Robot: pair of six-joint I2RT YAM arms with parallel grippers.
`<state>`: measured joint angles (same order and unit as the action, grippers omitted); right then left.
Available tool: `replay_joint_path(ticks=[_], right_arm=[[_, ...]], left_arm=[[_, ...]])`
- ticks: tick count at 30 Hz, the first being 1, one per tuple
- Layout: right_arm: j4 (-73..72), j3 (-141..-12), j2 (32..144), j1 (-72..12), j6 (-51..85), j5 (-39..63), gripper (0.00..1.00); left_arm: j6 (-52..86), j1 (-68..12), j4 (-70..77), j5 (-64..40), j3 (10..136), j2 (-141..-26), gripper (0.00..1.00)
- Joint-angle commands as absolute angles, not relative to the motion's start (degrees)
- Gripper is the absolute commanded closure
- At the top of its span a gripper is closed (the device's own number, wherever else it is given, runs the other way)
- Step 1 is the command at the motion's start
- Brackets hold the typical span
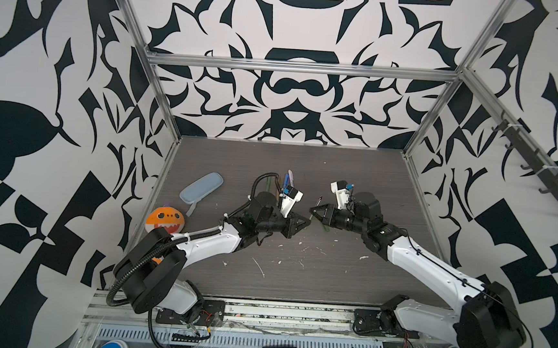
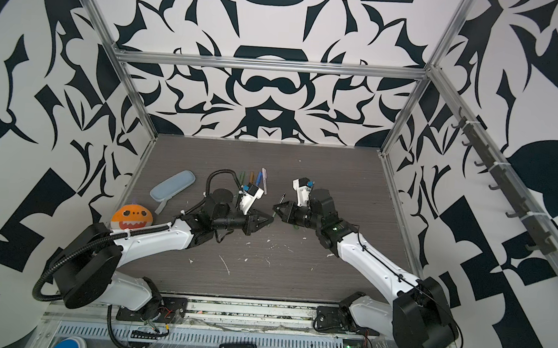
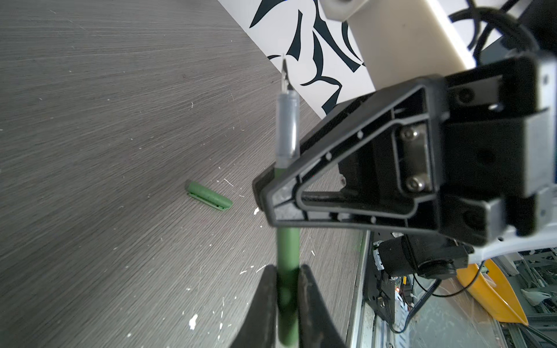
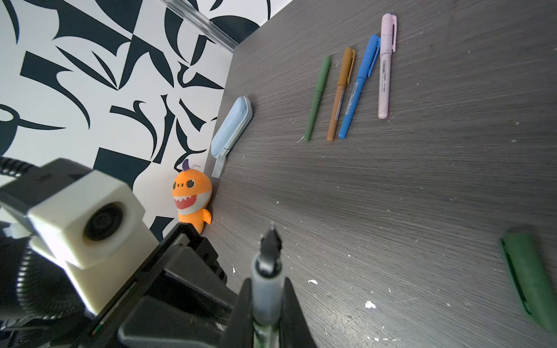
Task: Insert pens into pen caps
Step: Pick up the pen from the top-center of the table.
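Note:
A green pen (image 3: 287, 247) hangs in the air between both arms, its clear grey neck and dark tip (image 4: 266, 289) bare. My left gripper (image 3: 287, 271) has a finger against each side of the green barrel, with no gap showing. My right gripper (image 4: 266, 286) is shut on the green barrel, just behind the grey neck. In both top views the two grippers (image 1: 308, 221) (image 1: 313, 212) meet nose to nose at mid-table. A loose green pen cap (image 3: 208, 198) (image 4: 529, 271) lies on the table nearby. Farther back lie green (image 4: 318, 96), orange-brown (image 4: 340, 93), blue (image 4: 358, 87) and pink (image 4: 385, 66) pens side by side.
A pale blue pencil case (image 1: 201, 188) lies at the left. An orange toy (image 1: 165, 220) sits against the left wall. White flecks (image 1: 259, 267) dot the dark table. Metal frame rails (image 1: 155, 186) edge the table.

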<state>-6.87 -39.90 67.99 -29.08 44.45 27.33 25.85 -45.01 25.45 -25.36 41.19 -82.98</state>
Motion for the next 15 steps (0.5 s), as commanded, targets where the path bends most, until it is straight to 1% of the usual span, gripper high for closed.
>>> replay_joint_path(ticks=[1,5,7,11,14,15], right_arm=[[-8.90,-41.04,68.12,-29.87,43.63,27.51,1.00],[-8.39,-41.41,68.70,-31.08,42.36,27.52,1.00],[-7.37,-42.05,69.06,-31.84,41.35,27.35,1.00],[-7.32,-42.27,69.26,-32.43,40.90,26.69,1.00],[-6.82,-42.45,69.17,-32.54,40.58,26.39,1.00],[-6.68,-42.46,69.10,-32.61,40.45,26.24,1.00]], left_arm=[[26.19,-45.00,26.24,-27.97,41.88,-83.83,0.67],[25.94,-45.00,25.41,-27.66,43.03,-85.26,0.67],[25.71,-45.04,25.02,-27.74,43.58,-85.60,0.71],[25.14,-45.06,23.90,-27.29,44.10,-85.56,0.85],[25.07,-45.02,23.73,-26.64,43.45,-84.68,0.92],[25.07,-45.02,23.75,-26.49,43.33,-84.53,0.93]])
